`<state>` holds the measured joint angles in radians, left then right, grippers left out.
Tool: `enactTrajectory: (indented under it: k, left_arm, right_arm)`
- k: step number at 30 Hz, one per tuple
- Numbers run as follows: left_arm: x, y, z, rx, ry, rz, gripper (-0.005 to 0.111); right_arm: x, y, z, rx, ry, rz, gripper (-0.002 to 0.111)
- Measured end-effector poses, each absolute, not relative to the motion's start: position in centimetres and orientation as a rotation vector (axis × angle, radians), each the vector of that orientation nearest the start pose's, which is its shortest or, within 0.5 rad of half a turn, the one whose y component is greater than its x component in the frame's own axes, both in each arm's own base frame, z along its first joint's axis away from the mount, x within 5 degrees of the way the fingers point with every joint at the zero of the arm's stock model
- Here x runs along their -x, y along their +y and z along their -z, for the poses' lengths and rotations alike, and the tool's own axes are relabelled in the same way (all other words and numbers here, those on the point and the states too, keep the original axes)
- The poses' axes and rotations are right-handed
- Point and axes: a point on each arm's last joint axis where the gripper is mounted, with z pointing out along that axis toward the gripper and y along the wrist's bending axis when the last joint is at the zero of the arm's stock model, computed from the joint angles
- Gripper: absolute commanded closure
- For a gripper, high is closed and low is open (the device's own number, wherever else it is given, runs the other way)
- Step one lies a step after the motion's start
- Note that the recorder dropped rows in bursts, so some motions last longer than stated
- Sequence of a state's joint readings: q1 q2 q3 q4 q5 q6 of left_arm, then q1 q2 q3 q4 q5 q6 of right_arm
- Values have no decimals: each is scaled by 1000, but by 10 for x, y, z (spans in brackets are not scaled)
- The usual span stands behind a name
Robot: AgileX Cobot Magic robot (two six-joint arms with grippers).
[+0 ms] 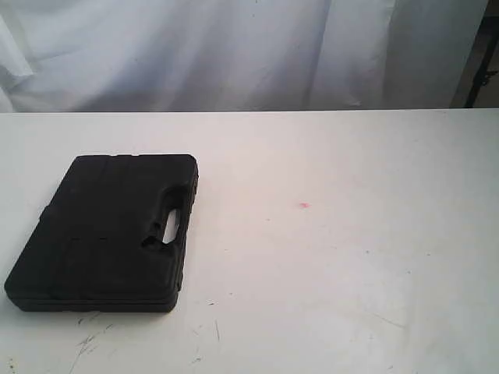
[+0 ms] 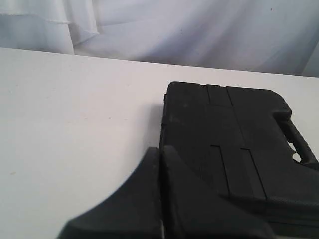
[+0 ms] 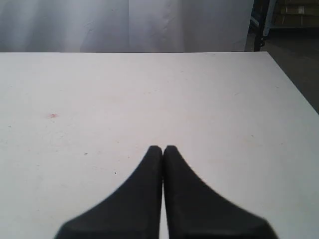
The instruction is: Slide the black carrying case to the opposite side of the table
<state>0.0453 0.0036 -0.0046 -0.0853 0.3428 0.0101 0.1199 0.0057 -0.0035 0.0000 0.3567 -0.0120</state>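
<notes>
The black carrying case (image 1: 109,230) lies flat on the left part of the white table (image 1: 335,265), its handle cut-out (image 1: 168,226) facing the middle. Neither gripper shows in the exterior view. In the left wrist view the case (image 2: 234,144) fills the frame's right side, and my left gripper (image 2: 160,152) is shut with nothing in it, its tips at the case's near corner edge; contact cannot be judged. My right gripper (image 3: 163,149) is shut and empty over bare tabletop (image 3: 199,99), away from the case.
A tiny pink spot (image 1: 303,205) marks the table's middle, also visible as the pink spot (image 3: 52,115) in the right wrist view. Black scuff marks (image 1: 90,339) lie near the front edge. A white curtain (image 1: 234,47) hangs behind; the table's right edge (image 3: 294,84) drops off.
</notes>
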Motion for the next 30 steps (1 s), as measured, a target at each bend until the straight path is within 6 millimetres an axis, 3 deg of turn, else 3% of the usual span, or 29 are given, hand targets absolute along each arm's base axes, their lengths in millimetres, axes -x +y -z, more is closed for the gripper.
enactTrajectory:
  k: [12,22,30]
  left_arm:
    - [-54,0,-185,85,1809,43,107]
    - [-56,3,-220,90,1420,21,107]
    - [-55,3,-222,90,1396,20,107]
  right_arm:
    - [-53,6,-182,121,1839,-75,108]
    - [-53,6,-182,121,1839,-75,108]
    - [-53,6,-182,121,1839,-75,108]
